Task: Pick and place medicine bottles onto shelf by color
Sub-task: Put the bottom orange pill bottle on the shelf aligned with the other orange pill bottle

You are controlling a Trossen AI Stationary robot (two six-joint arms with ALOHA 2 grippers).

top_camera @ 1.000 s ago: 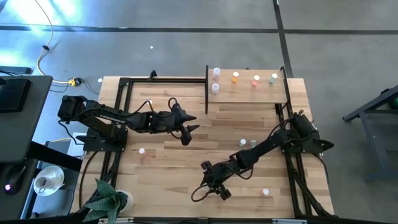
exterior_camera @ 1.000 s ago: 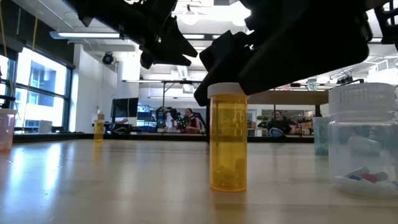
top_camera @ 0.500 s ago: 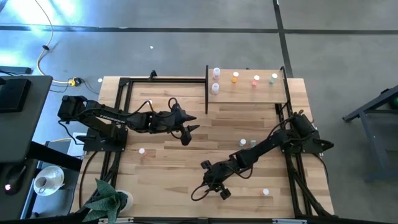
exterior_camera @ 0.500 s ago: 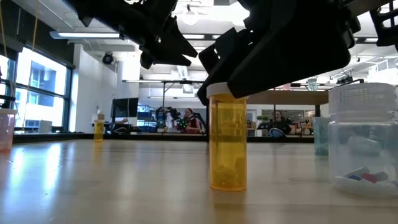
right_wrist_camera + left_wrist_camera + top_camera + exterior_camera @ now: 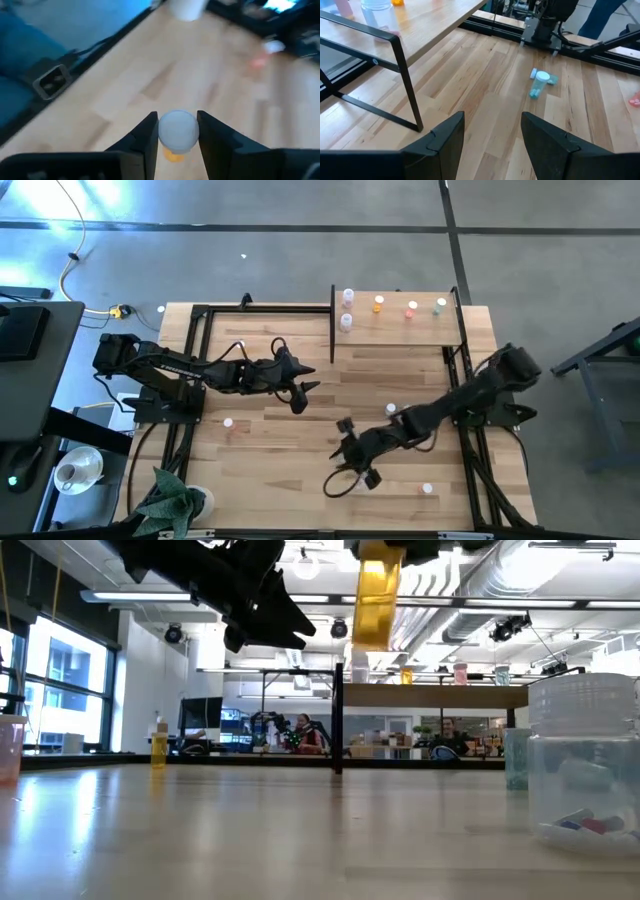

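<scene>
Right gripper (image 5: pixel 177 131) clamped on an orange bottle (image 5: pixel 377 602) by its white cap (image 5: pixel 178 130), 1 finger (image 5: pixel 147 132) each side; the low view shows the bottle hanging upright in the air, clear of the tabletop (image 5: pixel 270 470). In the high view the right arm stretches from its base at the table's right edge diagonally toward the front-middle, wrist raised well above the boards, gripper (image 5: pixel 354 450) slanting down. Left arm reaches from the left edge across to mid-table, roughly level, its gripper (image 5: pixel 303 385) hovering above the wood with jaws parted and nothing between them; in the left wrist view both fingers (image 5: pixel 445 137) stand apart over bare planks. Shelf (image 5: pixel 400 330) at the back right, pale board with black posts, carries 5 bottles: 2 clear-white ones (image 5: pixel 347 310) at its left end, then orange (image 5: pixel 378 305), pink-red (image 5: pixel 411 309), green (image 5: pixel 440 306) in a row. A green bottle (image 5: pixel 539 84) lies on its side on the tabletop near the right arm's base. More loose bottles on the table: 1 white-capped (image 5: pixel 228 422) front-left, 1 (image 5: pixel 427 489) front-right.
</scene>
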